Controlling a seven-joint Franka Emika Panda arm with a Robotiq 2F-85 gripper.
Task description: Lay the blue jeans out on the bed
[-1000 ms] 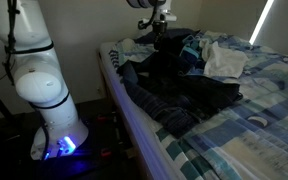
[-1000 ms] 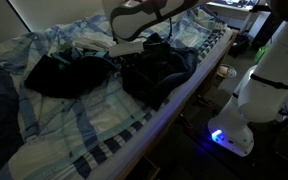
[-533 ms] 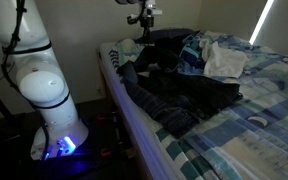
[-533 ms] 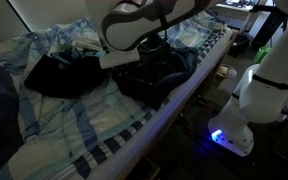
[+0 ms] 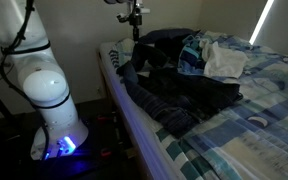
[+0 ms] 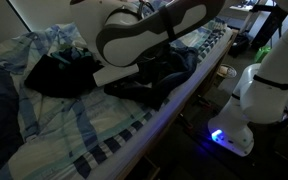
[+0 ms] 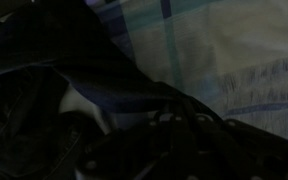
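Note:
The blue jeans lie crumpled, dark and long, along the near edge of the bed. One end is raised toward my gripper, which hangs over the bed's far corner and looks shut on the cloth. In an exterior view my arm covers much of the jeans. In the wrist view dark jeans cloth fills the picture and the fingers show at the bottom, with the blue-checked sheet behind.
A white and teal heap of clothes lies behind the jeans. Another dark garment lies further in on the bed. The robot base stands beside the bed, with a lit blue foot.
My gripper has moved sideways toward the bed's edge and corner, drawing the raised end of the jeans with it. In an exterior view the arm swings further across the bed.

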